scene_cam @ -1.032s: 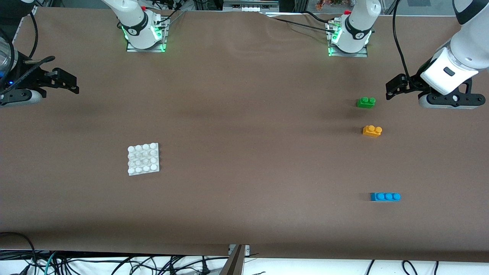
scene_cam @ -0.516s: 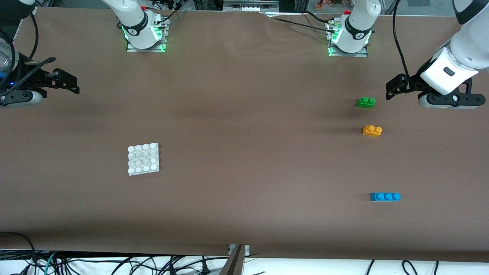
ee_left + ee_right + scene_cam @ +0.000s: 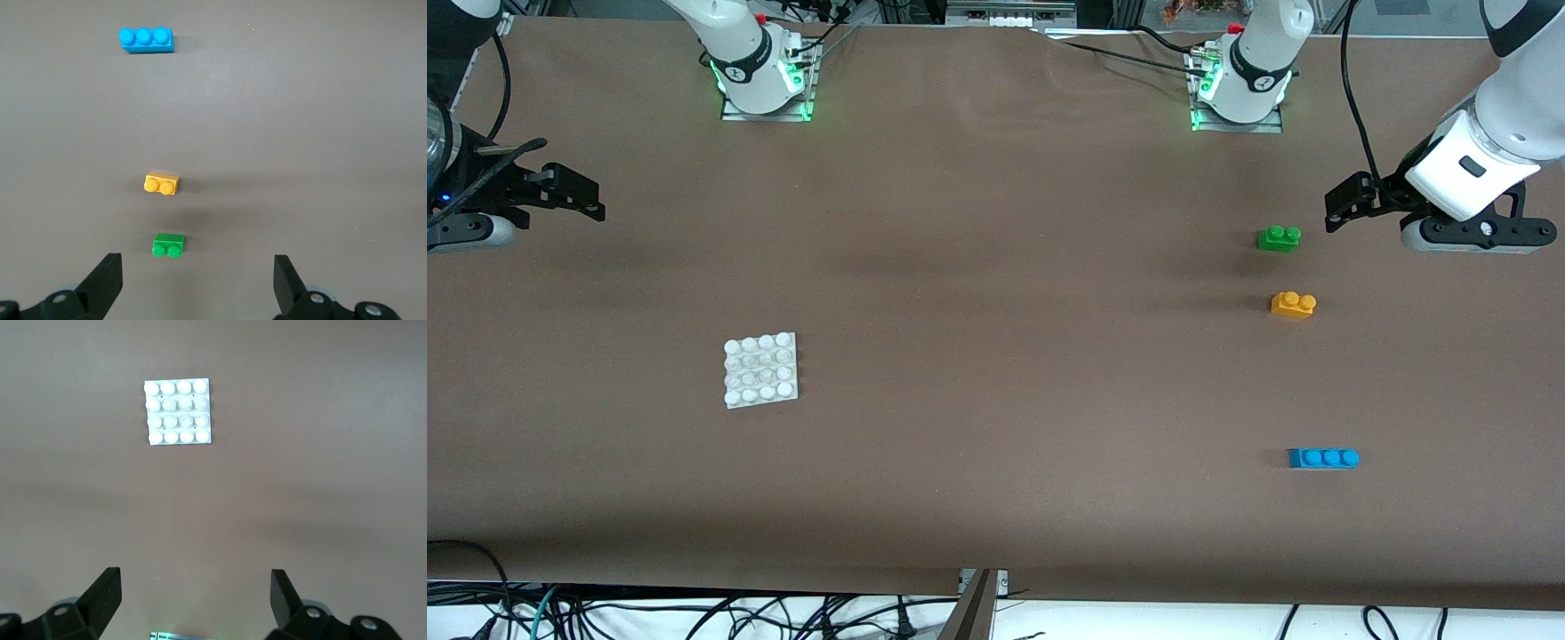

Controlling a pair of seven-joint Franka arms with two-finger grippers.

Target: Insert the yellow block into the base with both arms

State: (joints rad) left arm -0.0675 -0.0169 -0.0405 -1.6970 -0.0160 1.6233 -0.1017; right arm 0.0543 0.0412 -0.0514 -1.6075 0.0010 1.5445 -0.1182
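Observation:
The yellow block (image 3: 1293,305) lies on the brown table toward the left arm's end, studs up; it also shows in the left wrist view (image 3: 162,184). The white base (image 3: 761,370) lies flat toward the right arm's end and shows in the right wrist view (image 3: 178,412). My left gripper (image 3: 1343,203) hangs open and empty above the table beside the green brick, apart from the yellow block; its jaws stand wide in the left wrist view (image 3: 197,287). My right gripper (image 3: 580,191) hangs open and empty at the right arm's end, well away from the base, jaws wide (image 3: 193,600).
A green two-stud brick (image 3: 1279,237) lies just farther from the front camera than the yellow block, also seen in the left wrist view (image 3: 168,245). A blue three-stud brick (image 3: 1323,458) lies nearer the front camera (image 3: 146,39). Both arm bases stand along the table's back edge.
My right gripper has drifted slightly toward the right arm's end of the table. The left arm and all the bricks have not moved.

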